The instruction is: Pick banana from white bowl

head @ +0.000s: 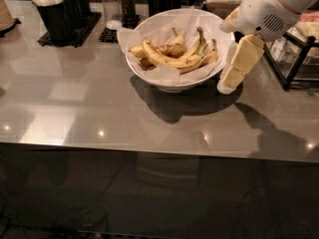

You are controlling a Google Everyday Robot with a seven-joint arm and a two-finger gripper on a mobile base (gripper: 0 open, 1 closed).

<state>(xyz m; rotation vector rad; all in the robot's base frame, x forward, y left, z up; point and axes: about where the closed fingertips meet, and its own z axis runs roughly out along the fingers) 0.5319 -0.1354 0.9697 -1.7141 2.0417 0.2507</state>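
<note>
Banana (167, 59) lies curved across the middle of the white bowl (149, 76) among shorter bananas (172, 48), and the hand (225, 86), open, hanging outside the rim at four o'clock, could shove the bowl along the counter (94, 101).

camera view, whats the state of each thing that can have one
white bowl: upright on table, paper-lined, holding bananas
banana: lying in the bowl atop other bananas, ungripped
end effector: outside the bowl by its right wall, pointing down
</note>
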